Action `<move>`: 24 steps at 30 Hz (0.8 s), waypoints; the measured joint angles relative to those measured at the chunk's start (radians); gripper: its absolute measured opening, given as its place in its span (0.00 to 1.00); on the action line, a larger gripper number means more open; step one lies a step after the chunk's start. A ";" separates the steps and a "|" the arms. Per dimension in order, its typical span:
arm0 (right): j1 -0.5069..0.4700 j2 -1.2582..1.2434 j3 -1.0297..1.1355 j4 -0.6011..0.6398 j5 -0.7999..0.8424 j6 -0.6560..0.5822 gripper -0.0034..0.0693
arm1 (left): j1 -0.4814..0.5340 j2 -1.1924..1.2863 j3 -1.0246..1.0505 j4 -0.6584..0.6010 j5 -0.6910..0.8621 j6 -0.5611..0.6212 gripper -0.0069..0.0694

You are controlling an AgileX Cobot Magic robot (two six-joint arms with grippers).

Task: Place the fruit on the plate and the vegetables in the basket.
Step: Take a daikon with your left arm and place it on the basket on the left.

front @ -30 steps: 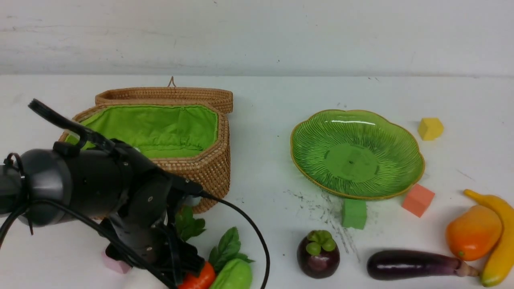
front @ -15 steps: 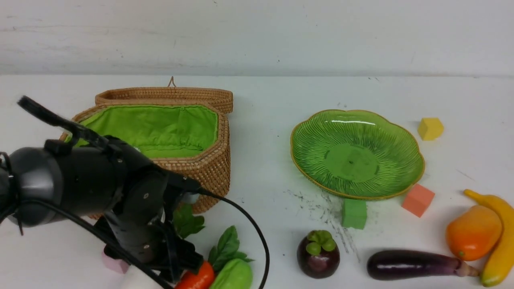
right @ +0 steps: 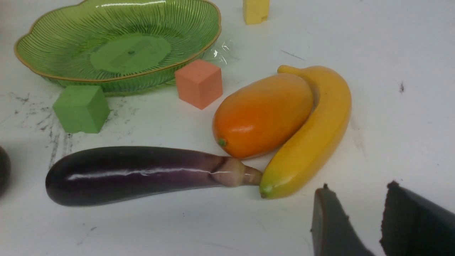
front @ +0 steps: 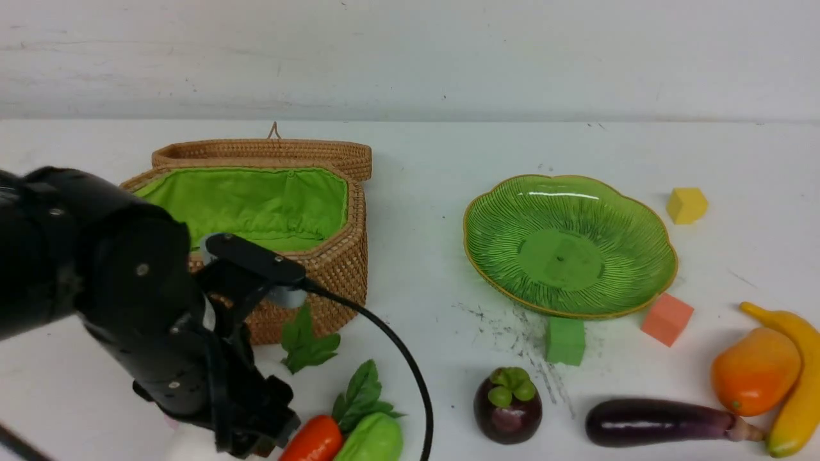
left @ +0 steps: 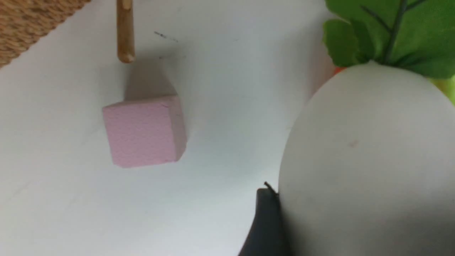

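Observation:
My left gripper [front: 240, 435] is at the table's near left, shut on the white radish [left: 366, 149]. One dark finger [left: 266, 220] presses its side; the other is hidden. The radish's leaves [front: 307, 339] stick out toward the open basket [front: 333, 269]. The orange carrot [front: 314, 442] and the light green vegetable [front: 375, 442] lie just right of the gripper. The mangosteen [front: 507, 404], eggplant [front: 660, 422], mango [front: 756, 371] and banana [front: 797, 384] lie along the front. The green plate [front: 567, 246] holds nothing. My right gripper [right: 359, 199] is open near the banana [right: 312, 135].
The basket's lid [front: 262, 150] lies folded back behind it. A pink cube [left: 144, 131] sits beside the radish. A green cube [front: 565, 340] and a salmon cube [front: 667, 319] stand at the plate's front edge, and a yellow cube [front: 687, 205] to its right.
My left arm has lifted and its wrist has turned. The radish's leaves have shifted up toward the basket. The other things have not moved.

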 joint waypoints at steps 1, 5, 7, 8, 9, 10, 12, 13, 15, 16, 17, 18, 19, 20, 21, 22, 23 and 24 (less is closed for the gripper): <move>0.000 0.000 0.000 0.000 0.000 0.000 0.38 | 0.000 -0.016 0.000 0.000 0.001 0.002 0.78; 0.000 0.000 0.000 0.000 0.000 0.000 0.38 | 0.000 -0.108 -0.013 0.022 -0.024 0.002 0.78; 0.000 0.000 0.000 0.000 0.000 0.000 0.38 | 0.000 -0.133 -0.041 0.050 -0.031 0.002 0.78; 0.000 0.000 0.000 0.000 0.000 0.000 0.38 | 0.000 -0.138 -0.062 0.074 -0.031 0.002 0.78; 0.000 0.000 0.000 0.000 0.000 0.000 0.38 | 0.000 -0.141 -0.076 0.098 -0.033 0.002 0.78; 0.000 0.000 0.000 0.000 0.000 0.000 0.38 | 0.000 -0.142 -0.104 0.134 -0.037 0.002 0.78; 0.000 0.000 0.000 0.000 0.000 0.000 0.38 | 0.000 -0.136 -0.147 0.213 -0.060 0.001 0.78; 0.000 0.000 0.000 0.000 0.000 0.000 0.38 | 0.000 -0.126 -0.167 0.256 -0.082 -0.003 0.78; 0.000 0.000 0.000 0.000 0.000 0.000 0.38 | 0.001 -0.088 -0.230 0.383 -0.134 -0.013 0.78; 0.000 0.000 0.000 0.000 0.000 0.000 0.38 | 0.006 -0.058 -0.256 0.424 -0.154 -0.015 0.78; 0.000 0.000 0.000 0.000 0.000 0.000 0.38 | 0.015 -0.023 -0.291 0.462 -0.171 -0.018 0.78; 0.000 0.000 0.000 0.000 0.000 0.000 0.38 | 0.024 0.000 -0.320 0.482 -0.178 -0.019 0.78; 0.000 0.000 0.000 0.000 0.000 0.000 0.38 | 0.040 0.042 -0.354 0.498 -0.189 -0.020 0.78; 0.000 0.000 0.000 0.000 0.000 0.000 0.38 | 0.067 0.103 -0.397 0.511 -0.198 -0.021 0.78; 0.000 0.000 0.000 0.000 0.000 0.000 0.38 | 0.083 0.138 -0.412 0.515 -0.201 -0.021 0.78; 0.000 0.000 0.000 0.000 0.000 0.000 0.38 | 0.086 0.147 -0.421 0.519 -0.201 -0.021 0.78; 0.000 0.000 0.000 0.000 0.000 0.000 0.38 | 0.118 0.218 -0.446 0.540 -0.207 -0.022 0.78; 0.000 0.000 0.000 0.000 0.000 0.000 0.38 | 0.122 0.225 -0.450 0.542 -0.208 -0.022 0.78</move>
